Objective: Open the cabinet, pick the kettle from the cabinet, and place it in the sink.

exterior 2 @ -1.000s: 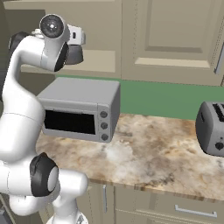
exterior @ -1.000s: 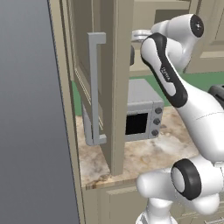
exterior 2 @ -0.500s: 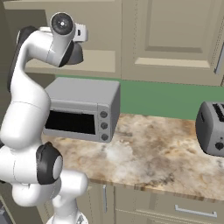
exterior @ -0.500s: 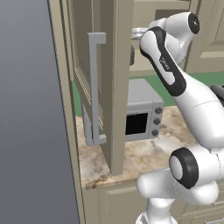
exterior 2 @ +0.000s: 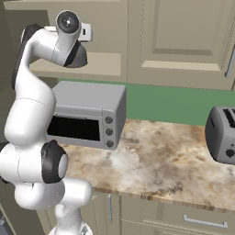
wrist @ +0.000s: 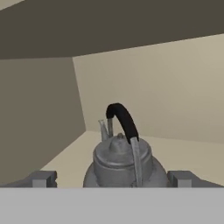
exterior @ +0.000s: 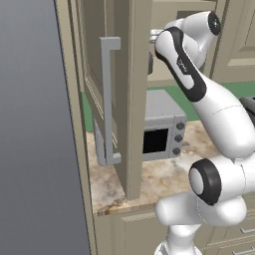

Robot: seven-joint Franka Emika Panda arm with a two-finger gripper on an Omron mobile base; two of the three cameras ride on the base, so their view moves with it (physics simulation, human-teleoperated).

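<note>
My arm reaches up into the open cabinet (exterior: 132, 74), whose door (exterior: 107, 99) stands swung out toward me, edge-on in the left base view, with its long bar handle (exterior: 105, 102) upright. In the hand view the kettle (wrist: 124, 164) sits upright on the cabinet shelf (wrist: 183, 151), right in front of my gripper (wrist: 111, 179) and between its two tips. Its black arched handle (wrist: 124, 118) runs away from me, front to back, so the kettle's long axis lies along my line of sight, and the thin curved spout (wrist: 104, 130) rises at the far side, pointing away toward the back wall and a little left. The small lid knob sits under the arch. My gripper is spread wide, one fingertip (wrist: 43, 178) to each side of the kettle's body, and I cannot tell whether either touches it. Below, on the countertop (exterior 2: 160, 156), stand a toaster oven (exterior 2: 87, 114) and, well apart to the right, a toaster (exterior 2: 222, 135).
</note>
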